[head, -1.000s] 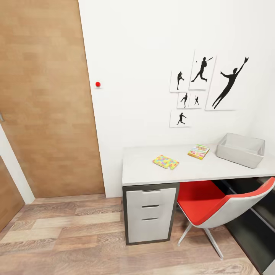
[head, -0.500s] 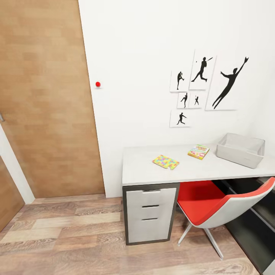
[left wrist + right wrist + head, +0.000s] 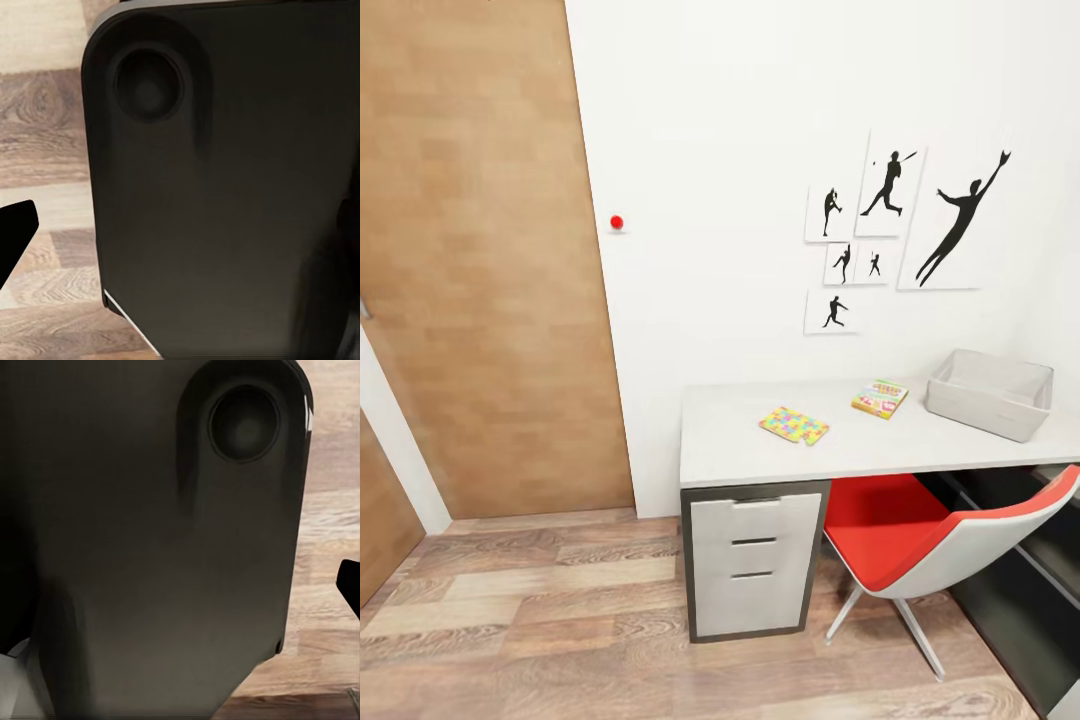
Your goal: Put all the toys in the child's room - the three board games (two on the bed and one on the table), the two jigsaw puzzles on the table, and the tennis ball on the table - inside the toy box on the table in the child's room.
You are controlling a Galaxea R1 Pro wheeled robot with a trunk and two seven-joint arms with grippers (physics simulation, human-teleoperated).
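In the head view the white-topped table (image 3: 730,445) stands against the wall to the right. On it lies a multicoloured jigsaw puzzle (image 3: 794,424), flat near the middle. Farther right lies a board game (image 3: 880,397) printed in green, yellow and red. Past it, at the table's far right end, sits the light grey toy box (image 3: 990,392); what I see of its inside is bare. The tennis ball and the bed are out of view. Each wrist view looks onto my dark body over wooden floor, with one black fingertip (image 3: 15,236) (image 3: 351,585) at the edge.
A red and white chair (image 3: 920,535) is tucked under the table beside the three-drawer unit (image 3: 753,560). A low dark cabinet (image 3: 1020,590) runs along the right. A wooden door (image 3: 480,260) fills the left wall. Wooden floor (image 3: 560,620) lies between me and the table.
The whole head picture has slid down by a pixel or two, so the camera moved a touch. The things on the table lie where they were.
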